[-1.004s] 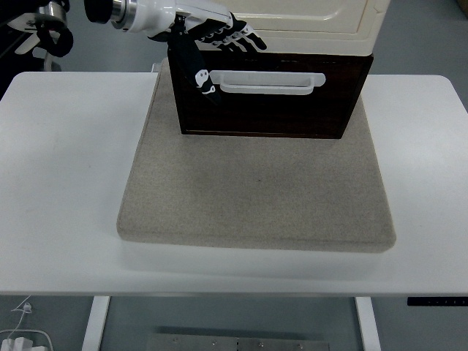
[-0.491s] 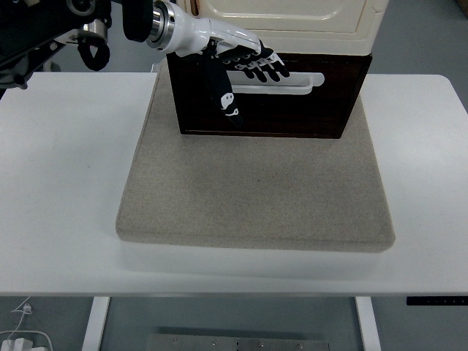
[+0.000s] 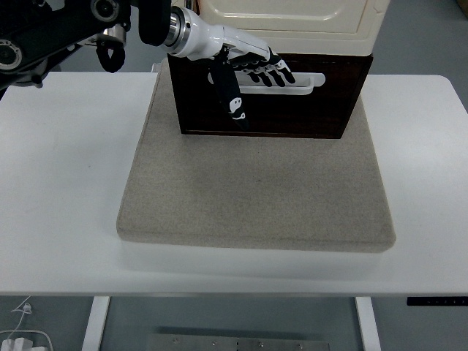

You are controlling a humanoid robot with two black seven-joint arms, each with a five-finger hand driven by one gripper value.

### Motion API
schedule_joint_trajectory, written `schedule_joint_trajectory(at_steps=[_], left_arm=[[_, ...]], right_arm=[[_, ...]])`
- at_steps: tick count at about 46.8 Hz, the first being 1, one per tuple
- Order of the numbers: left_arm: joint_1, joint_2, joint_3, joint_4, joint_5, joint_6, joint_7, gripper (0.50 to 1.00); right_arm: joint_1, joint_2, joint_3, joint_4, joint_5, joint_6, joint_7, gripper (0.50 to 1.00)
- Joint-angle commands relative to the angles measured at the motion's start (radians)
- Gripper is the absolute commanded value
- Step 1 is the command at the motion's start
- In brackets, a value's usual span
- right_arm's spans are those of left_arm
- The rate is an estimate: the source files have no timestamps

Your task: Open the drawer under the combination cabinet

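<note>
The combination cabinet has a cream upper body [image 3: 292, 18] and a dark brown drawer [image 3: 314, 113] beneath it, at the back of the mat. A white bar handle [image 3: 306, 88] runs across the drawer front. My left hand [image 3: 257, 86] reaches in from the upper left, white-backed with black fingers. Its fingers [image 3: 276, 73] lie stretched over the left half of the handle, and the thumb [image 3: 235, 106] hangs down in front of the drawer face. The hand is open and grasps nothing. The handle's left end shows just left of the thumb.
A beige rectangular mat [image 3: 256, 190] covers the middle of the white table [image 3: 58, 183], with the cabinet standing on its far edge. The black left arm [image 3: 66, 25] fills the top left corner.
My left hand has moved right and down along the drawer front, from the cabinet's upper left corner to over the handle. The drawer has not moved.
</note>
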Motion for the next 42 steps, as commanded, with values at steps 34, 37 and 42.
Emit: schedule_joint_trajectory(at_steps=[34,37,42], left_arm=[[-0.003,-0.032,0.034,0.016,0.068,0.085,0.0,0.994],[0.0,-0.033,0.034,0.016,0.068,0.098,0.0,0.986],[0.008,-0.055,0.034,0.016,0.069,0.118,0.0,0.984]], right_arm=[[0.0,0.0,0.0,0.0,0.0,0.0,0.0,0.928],[0.0,0.0,0.0,0.0,0.0,0.0,0.0,0.928],[0.0,0.0,0.0,0.0,0.0,0.0,0.0,0.928]])
